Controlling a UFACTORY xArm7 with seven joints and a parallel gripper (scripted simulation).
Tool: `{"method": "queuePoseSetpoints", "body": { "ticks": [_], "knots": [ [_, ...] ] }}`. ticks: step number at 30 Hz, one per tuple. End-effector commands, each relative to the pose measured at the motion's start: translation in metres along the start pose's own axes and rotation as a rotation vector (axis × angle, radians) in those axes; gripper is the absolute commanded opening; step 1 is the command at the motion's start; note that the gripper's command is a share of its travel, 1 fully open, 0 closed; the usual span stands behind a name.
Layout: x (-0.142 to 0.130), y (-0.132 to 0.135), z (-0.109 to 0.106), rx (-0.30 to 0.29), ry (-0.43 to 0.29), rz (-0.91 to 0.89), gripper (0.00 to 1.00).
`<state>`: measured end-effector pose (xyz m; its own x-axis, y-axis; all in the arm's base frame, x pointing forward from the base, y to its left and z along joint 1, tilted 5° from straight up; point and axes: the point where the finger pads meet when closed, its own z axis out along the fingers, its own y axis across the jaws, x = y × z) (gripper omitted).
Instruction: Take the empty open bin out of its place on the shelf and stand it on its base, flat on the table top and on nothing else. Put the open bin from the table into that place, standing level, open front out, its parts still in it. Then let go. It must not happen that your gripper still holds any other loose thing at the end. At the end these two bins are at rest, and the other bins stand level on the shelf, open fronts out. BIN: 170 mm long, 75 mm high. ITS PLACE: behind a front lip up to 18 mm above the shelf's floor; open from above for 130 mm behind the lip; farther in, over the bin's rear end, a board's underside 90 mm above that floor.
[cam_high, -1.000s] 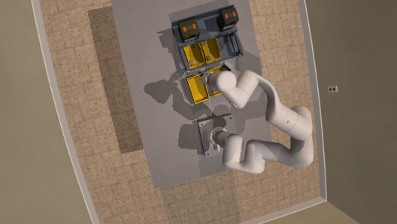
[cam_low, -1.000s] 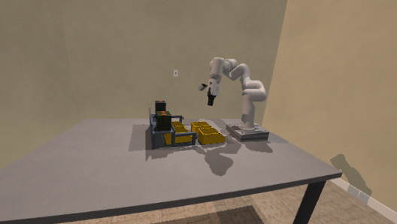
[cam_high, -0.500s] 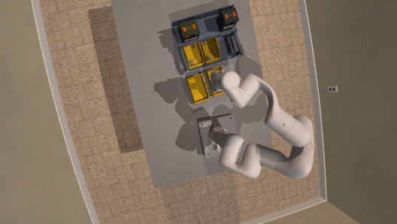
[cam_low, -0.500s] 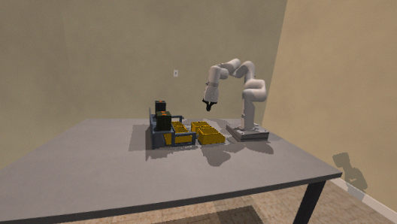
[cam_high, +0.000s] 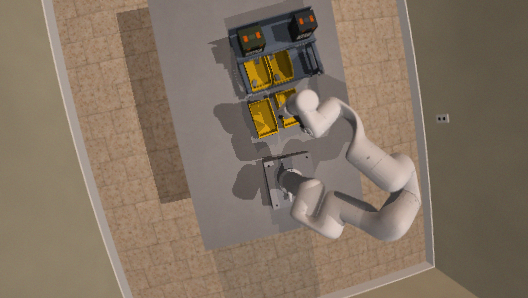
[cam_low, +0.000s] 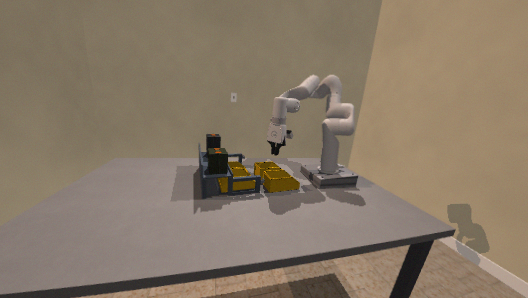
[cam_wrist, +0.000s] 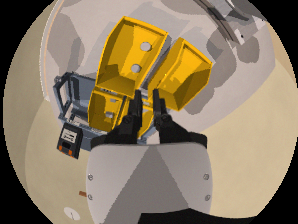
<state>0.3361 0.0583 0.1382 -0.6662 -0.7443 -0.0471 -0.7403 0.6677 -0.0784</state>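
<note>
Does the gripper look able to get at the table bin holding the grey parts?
Probably yes: the gripper is empty above the bin with grey parts, whose open top faces it uncovered.

Yellow bins (cam_high: 263, 118) (cam_low: 281, 181) (cam_wrist: 191, 75), blue-grey shelf (cam_high: 276, 46) (cam_low: 244, 179) (cam_wrist: 63, 94)

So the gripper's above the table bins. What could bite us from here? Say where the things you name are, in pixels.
- Pinch: gripper (cam_high: 281, 116) (cam_low: 275, 152) (cam_wrist: 147, 97) is only slightly open; coming down like that, fingers may land on a wall instead of straddling it.
- Bump: empty bin (cam_high: 263, 117) (cam_low: 281, 181) (cam_wrist: 186, 72) stands close beside the parts bin (cam_high: 286, 94) (cam_low: 266, 165) (cam_wrist: 129, 45) and could get shoved.
- Spill: its parts (cam_wrist: 146, 46) look loose; a tilted lift might slide them.
</note>
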Motion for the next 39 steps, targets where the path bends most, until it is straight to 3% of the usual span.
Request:
{"method": "queuePoseSetpoints", "body": {
  "ticks": [1, 2, 3, 6, 39],
  "knots": [
    [-0.0014, -0.0005, -0.0002, 0.005, 0.01, 0.221, 0.26],
    [-0.0014, -0.0005, -0.0002, 0.005, 0.01, 0.221, 0.26],
    [-0.0014, -0.0005, -0.0002, 0.002, 0.017, 0.387, 0.26],
    [-0.0014, -0.0005, -0.0002, 0.005, 0.025, 0.514, 0.26],
    [-0.0014, -0.0005, 0.0001, 0.005, 0.025, 0.514, 0.26]
  ]
}}
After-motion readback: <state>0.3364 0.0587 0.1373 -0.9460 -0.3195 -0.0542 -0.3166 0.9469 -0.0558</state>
